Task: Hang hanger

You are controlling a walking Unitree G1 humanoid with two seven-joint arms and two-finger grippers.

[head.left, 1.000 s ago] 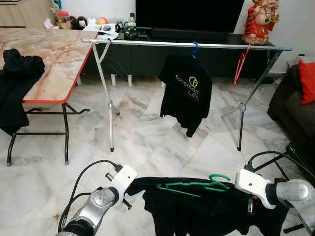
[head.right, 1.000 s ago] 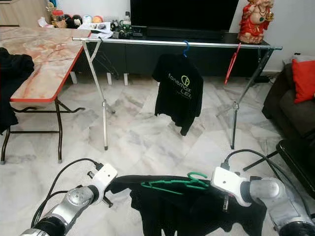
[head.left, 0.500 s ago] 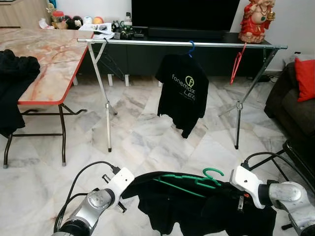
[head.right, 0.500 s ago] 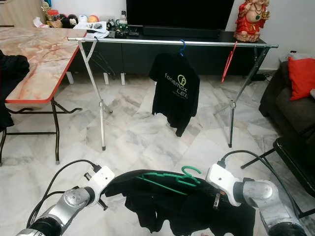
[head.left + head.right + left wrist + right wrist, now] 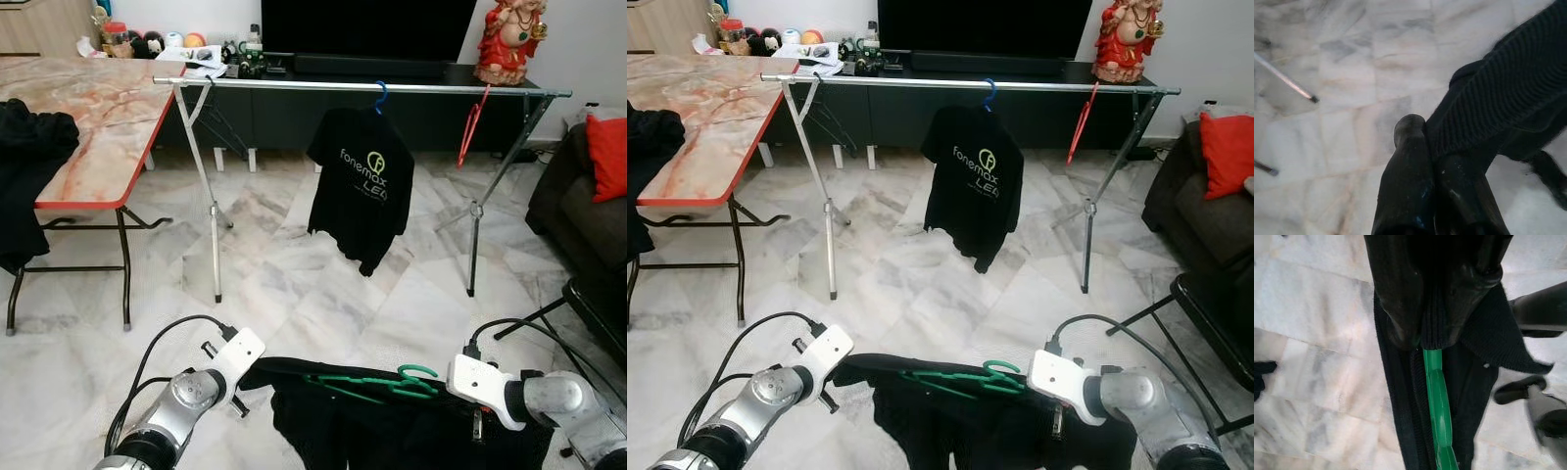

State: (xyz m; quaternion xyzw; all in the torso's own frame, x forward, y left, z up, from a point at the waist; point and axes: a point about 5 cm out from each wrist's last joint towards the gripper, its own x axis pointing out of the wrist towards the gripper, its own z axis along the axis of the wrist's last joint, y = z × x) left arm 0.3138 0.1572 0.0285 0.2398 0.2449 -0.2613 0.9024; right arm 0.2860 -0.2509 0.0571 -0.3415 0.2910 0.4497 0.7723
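Observation:
A green hanger [image 5: 377, 384] lies inside the neck of a black garment [image 5: 392, 436], held low in front of me between both arms. My right gripper [image 5: 1422, 340] is shut on the hanger's green bar, with black cloth pinched along it. My left gripper [image 5: 1425, 129] is shut on the garment's ribbed edge [image 5: 1498, 103], at the garment's left end [image 5: 257, 370]. The silver rail [image 5: 294, 85] of the drying rack runs across the room ahead, well above and beyond the hanger.
On the rail hang a black printed t-shirt [image 5: 362, 186] on a blue hanger and a bare red hanger [image 5: 472, 127]. A marble-top table [image 5: 98, 117] with dark clothes stands at the left. A dark sofa [image 5: 578, 206] with a red cushion is at the right. Marble floor lies between me and the rack.
The right gripper has dropped a little lower in the view. The hanger has levelled out from a tilt. The right gripper has shifted slightly left. The camera moved a little.

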